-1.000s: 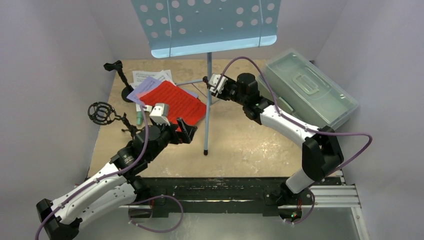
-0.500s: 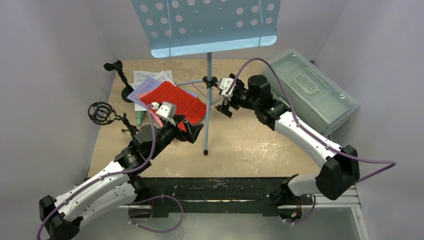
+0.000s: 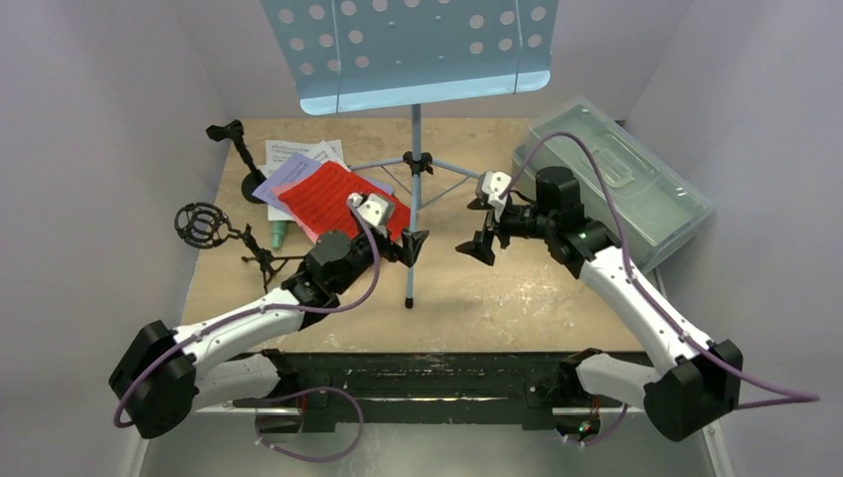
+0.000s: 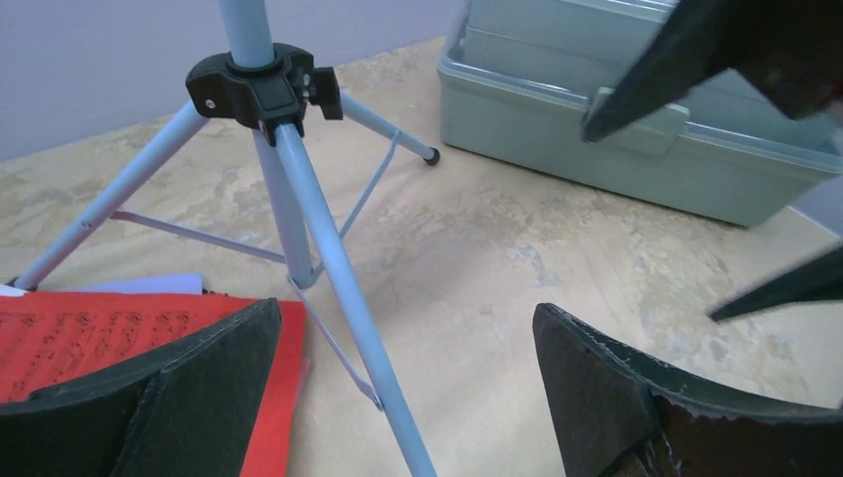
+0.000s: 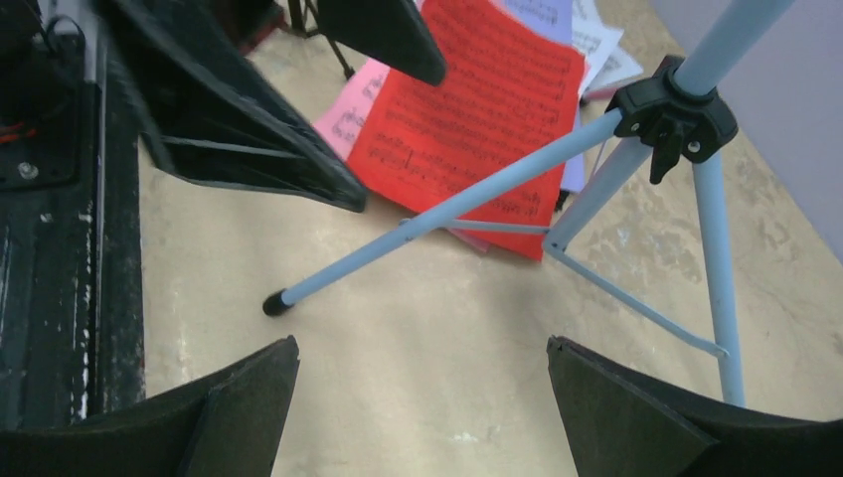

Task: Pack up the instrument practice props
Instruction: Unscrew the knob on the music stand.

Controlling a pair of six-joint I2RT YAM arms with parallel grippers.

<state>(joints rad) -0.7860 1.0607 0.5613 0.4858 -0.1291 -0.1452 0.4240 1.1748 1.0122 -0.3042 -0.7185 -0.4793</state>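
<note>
Located mid-bench (image 3: 517, 298): light-blue music rack (image 3: 408, 50), upright on its tripod, behind both arms. Near leg (image 3: 411, 280) running lengthwise from the hub toward the arm bases, foot closest to them. Flanked by left end effector (image 3: 410, 241), just beside that leg, and right end effector (image 3: 475, 227), slightly apart on the opposite side. Both spread wide, gripping nothing. In the left wrist view, leg lined up between the open fingers (image 4: 189, 397). Judged nearer and better aligned for a grasp: left.

Pale grey-lilac walls (image 3: 99, 149) enclose three sides; beige mottled tabletop (image 3: 497, 288); black rail (image 3: 427, 366) along near edge.
</note>
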